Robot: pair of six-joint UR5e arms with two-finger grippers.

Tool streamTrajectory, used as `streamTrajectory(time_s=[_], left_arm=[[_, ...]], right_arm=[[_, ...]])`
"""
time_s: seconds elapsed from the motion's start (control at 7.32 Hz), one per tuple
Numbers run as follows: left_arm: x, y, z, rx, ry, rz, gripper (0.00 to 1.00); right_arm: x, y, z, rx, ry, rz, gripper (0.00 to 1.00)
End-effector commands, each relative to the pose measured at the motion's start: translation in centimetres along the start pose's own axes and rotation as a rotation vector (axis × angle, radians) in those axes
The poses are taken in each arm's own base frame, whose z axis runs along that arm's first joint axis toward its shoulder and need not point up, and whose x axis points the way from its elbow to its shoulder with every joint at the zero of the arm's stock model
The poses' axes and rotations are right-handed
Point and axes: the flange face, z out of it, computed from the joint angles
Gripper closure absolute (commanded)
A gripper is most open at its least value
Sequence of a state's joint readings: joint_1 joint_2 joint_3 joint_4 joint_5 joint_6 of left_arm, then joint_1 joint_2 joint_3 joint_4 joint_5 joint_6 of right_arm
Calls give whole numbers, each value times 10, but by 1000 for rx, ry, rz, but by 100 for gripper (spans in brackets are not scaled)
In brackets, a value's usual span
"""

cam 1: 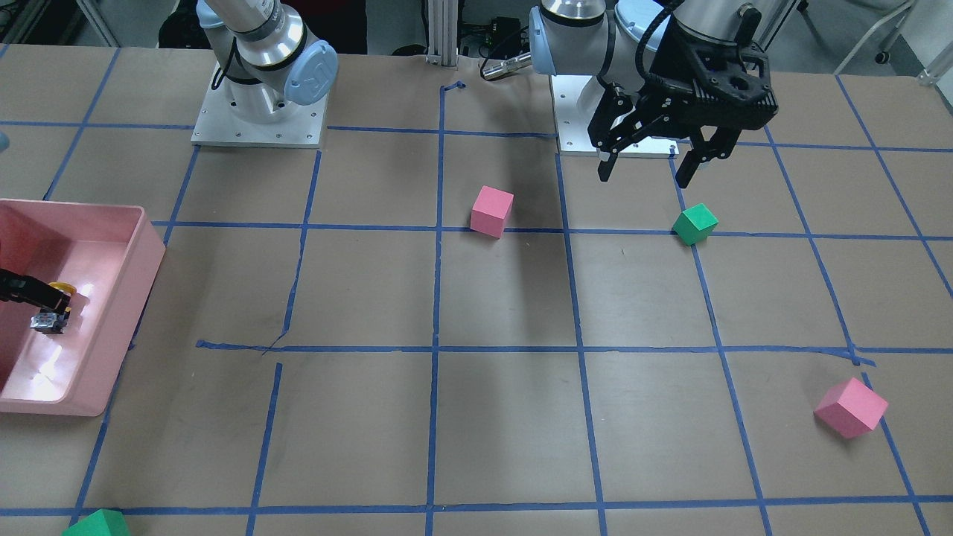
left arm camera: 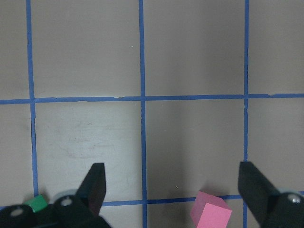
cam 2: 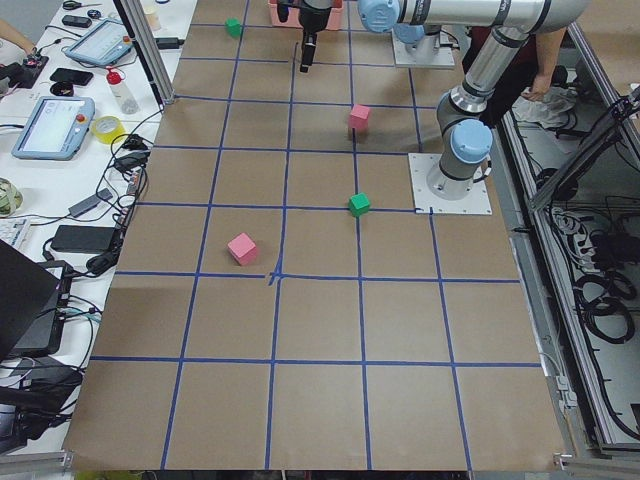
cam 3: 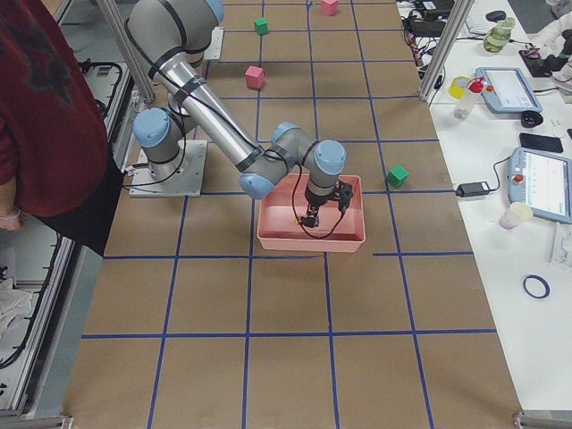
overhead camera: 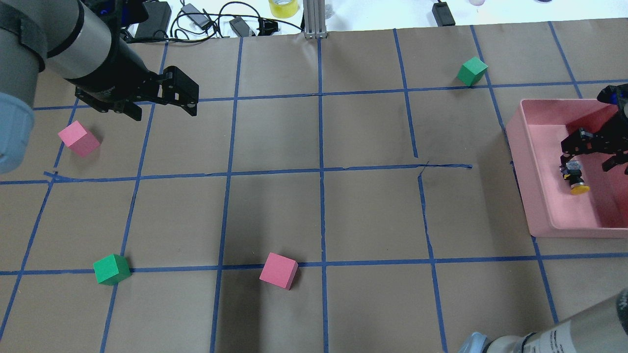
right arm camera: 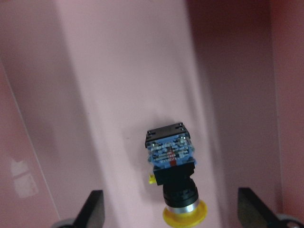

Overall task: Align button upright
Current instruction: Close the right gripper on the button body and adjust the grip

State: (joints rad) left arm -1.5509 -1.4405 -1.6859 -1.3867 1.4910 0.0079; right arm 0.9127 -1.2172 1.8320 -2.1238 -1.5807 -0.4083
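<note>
The button [right arm camera: 173, 175] lies on its side on the floor of the pink bin [overhead camera: 520, 162], with its yellow cap, black neck and block base all showing. It also shows in the overhead view [overhead camera: 574, 179] and in the front view [cam 1: 52, 309]. My right gripper [overhead camera: 588, 158] is open inside the bin, just over the button, with a finger wide on each side and not touching it. My left gripper [cam 1: 645, 177] is open and empty, held above the table far from the bin.
Two pink cubes [cam 1: 491, 211] [cam 1: 851, 407] and two green cubes [cam 1: 695, 223] [cam 1: 97, 523] lie scattered on the taped brown table. The green cube near my left arm's base sits well below the left gripper and off to one side. Cables and devices lie beyond the far edge [overhead camera: 206, 19].
</note>
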Motion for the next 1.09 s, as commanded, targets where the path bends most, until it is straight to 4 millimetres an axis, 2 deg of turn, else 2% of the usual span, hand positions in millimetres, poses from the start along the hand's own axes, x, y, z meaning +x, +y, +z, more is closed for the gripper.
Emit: streamTrajectory(time_s=[0.0, 0.14, 0.68, 0.82, 0.96], left_arm=[[0, 0, 0, 0, 0, 1, 0], [0, 0, 0, 0, 0, 1, 0], [0, 0, 1, -1, 0, 1, 0], [0, 0, 1, -1, 0, 1, 0], [0, 0, 1, -1, 0, 1, 0]], right_arm=[[-1, 1, 6, 1, -5, 0, 0], [-2, 3, 7, -4, -6, -3, 0], [-1, 2, 36, -54, -17, -3, 0], [0, 0, 46, -63, -28, -2, 4], [-1, 1, 48, -80, -30, 19, 74]])
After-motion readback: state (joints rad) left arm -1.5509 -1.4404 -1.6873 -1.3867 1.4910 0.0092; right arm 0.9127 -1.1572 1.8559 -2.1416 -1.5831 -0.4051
